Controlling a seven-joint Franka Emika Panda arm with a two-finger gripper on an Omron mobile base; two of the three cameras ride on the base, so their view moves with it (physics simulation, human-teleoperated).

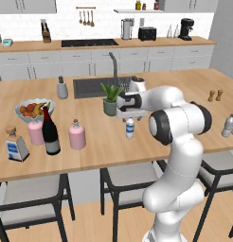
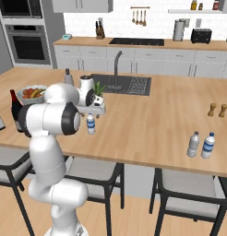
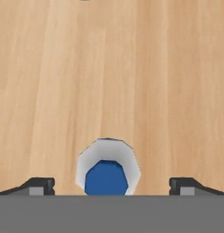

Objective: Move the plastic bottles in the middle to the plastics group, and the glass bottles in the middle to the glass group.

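In the left base view, the gripper (image 1: 130, 116) is hanging just above a small clear water bottle (image 1: 130, 128) standing upright on the wooden counter (image 1: 184, 90), right of a pink bottle (image 1: 76, 135) and a dark wine bottle (image 1: 50, 133). In the right base view, two clear bottles (image 2: 201, 145) are standing far to the right. In the hand view, the jaws are standing wide apart, flanking the bottle's blue cap (image 3: 106, 178) without touching it.
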